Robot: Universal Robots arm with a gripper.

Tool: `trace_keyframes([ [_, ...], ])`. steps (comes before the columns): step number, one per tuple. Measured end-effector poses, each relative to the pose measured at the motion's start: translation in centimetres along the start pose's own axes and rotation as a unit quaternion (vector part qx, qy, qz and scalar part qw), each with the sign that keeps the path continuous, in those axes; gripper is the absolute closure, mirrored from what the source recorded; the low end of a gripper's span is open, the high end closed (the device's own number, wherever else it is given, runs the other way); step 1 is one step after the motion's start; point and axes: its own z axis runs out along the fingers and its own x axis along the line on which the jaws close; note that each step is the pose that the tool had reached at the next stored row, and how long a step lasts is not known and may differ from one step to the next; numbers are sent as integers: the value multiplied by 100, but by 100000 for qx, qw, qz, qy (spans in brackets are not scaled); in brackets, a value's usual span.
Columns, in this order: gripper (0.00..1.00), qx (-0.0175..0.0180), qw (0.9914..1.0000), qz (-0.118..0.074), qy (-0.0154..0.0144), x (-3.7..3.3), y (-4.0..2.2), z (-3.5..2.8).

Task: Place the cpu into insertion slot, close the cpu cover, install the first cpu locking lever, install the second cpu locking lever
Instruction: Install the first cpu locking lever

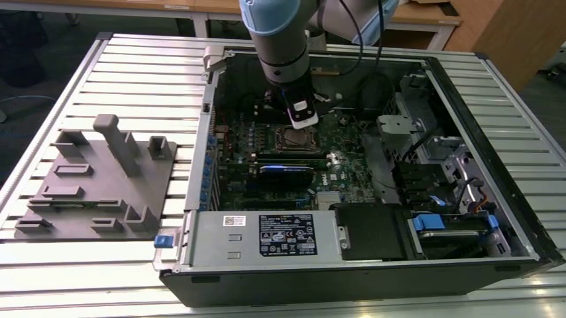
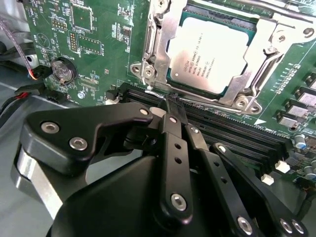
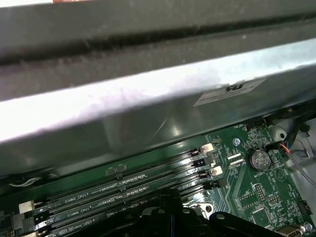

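The arm comes down near-vertical from the top of the exterior view into the open computer case [image 1: 460,159], its grey and black wrist ending in a white-tipped head just above the insertion slot [image 1: 297,140]. In the second wrist view the claw [image 2: 174,104] points down at the near edge of the socket, its black, matt, bolted fingers [image 2: 176,148] drawn together to a narrow tip with nothing held between them; that tip sits at a thin wire lever [image 2: 197,101] running along the socket's edge, though whether it touches cannot be told. The cpu [image 2: 210,52] lies flat in the slot, a dull silver-grey square with a smooth face. The cpu cover [image 2: 165,47], a thin bright stamped-metal frame with a square window, lies down around the chip, its edges framing the metal face. Beside the socket run long black memory slots [image 2: 237,133] on the green circuit board [image 2: 98,54], and a round coin battery [image 2: 63,70] sits well apart. In the exterior view the case rests on a ribbed metal tabletop [image 1: 132,73], with a grey moulded fixture [image 1: 97,179] to the exterior view's left.
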Motion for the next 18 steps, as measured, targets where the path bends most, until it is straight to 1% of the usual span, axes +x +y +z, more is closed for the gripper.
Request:
trace_keyframes([
  [4, 89, 5, 100000, -3, -3, -1, 1, -3],
  [7, 89, -4, 100000, 0, -7, -7, 13, -39],
  [9, 89, -8, 100000, -4, -7, -10, 17, -49],
  [12, 89, -22, 100000, 31, -4, -10, 21, -48],
  [16, 89, -25, 100000, 219, -51, 2, 54, -37],
  [18, 89, -42, 100000, 258, -59, 4, 61, -34],
])
